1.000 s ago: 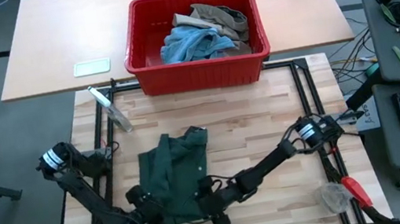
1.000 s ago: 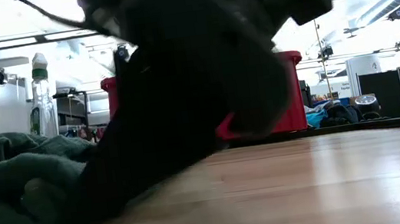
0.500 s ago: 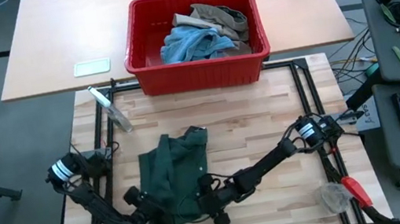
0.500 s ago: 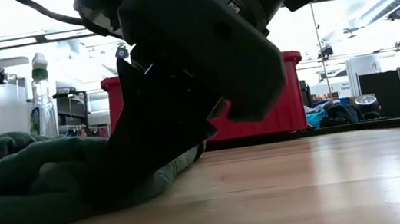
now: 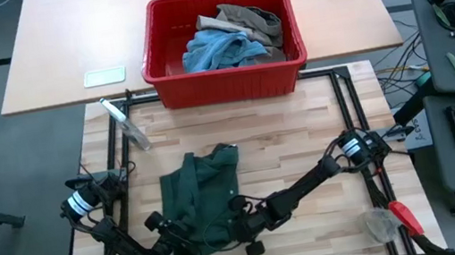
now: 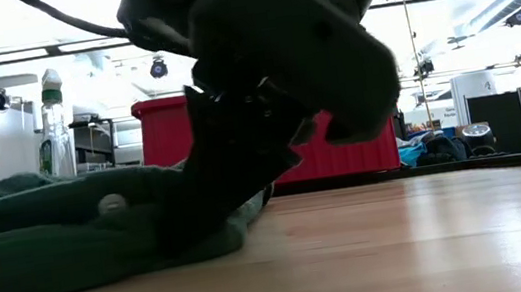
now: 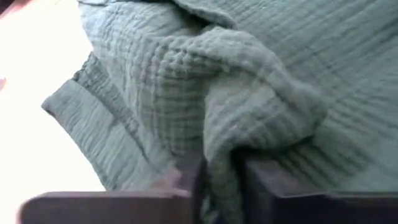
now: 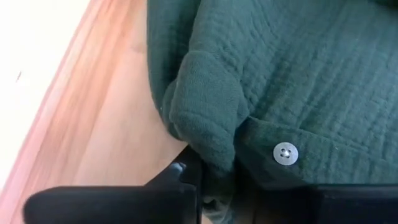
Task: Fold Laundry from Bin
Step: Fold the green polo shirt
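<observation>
The high view looks straight down over the whole table (image 5: 301,134), taking in both arms and the bin (image 5: 222,45) at the far edge. The low view sits at tabletop height on the near side, facing level toward the bin (image 6: 162,129) and the room behind. Each wrist view looks very close at the shirt (image 7: 249,81) (image 8: 298,74). All four views share the shirt (image 5: 202,199) (image 6: 60,233).

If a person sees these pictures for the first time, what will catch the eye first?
The green shirt lies on the near part of the table, with the left gripper and right gripper both shut on its near edge. Behind it stands the red bin, holding more laundry.
</observation>
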Motion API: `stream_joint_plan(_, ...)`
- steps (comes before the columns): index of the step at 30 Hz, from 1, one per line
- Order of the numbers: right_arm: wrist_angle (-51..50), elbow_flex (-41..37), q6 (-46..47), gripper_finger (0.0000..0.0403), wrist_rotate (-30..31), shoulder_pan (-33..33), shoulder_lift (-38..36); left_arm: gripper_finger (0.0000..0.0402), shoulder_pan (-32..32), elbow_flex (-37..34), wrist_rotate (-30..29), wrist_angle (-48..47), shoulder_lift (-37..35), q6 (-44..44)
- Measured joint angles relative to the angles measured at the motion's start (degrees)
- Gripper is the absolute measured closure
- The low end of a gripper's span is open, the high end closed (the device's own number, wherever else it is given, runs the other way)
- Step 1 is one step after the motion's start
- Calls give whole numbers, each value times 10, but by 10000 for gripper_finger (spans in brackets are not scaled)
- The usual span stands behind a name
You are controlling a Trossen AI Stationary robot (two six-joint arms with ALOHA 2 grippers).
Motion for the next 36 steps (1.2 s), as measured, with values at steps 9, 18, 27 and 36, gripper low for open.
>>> stream_joint_plan(9,-90,-1,57,379,77,14,-24,397,-10,43,-2,-27,-18,4)
stream_joint_plan(18,-105,-2,170,374,130,22,-38,400,-26,110,-1,-48,-19,7)
stream_joint_plan(27,-106,-2,245,282,133,22,-36,400,-55,140,-39,39,-19,169)
stream_joint_plan(36,-106,-2,273,198,125,25,-36,400,-68,124,-29,185,28,280)
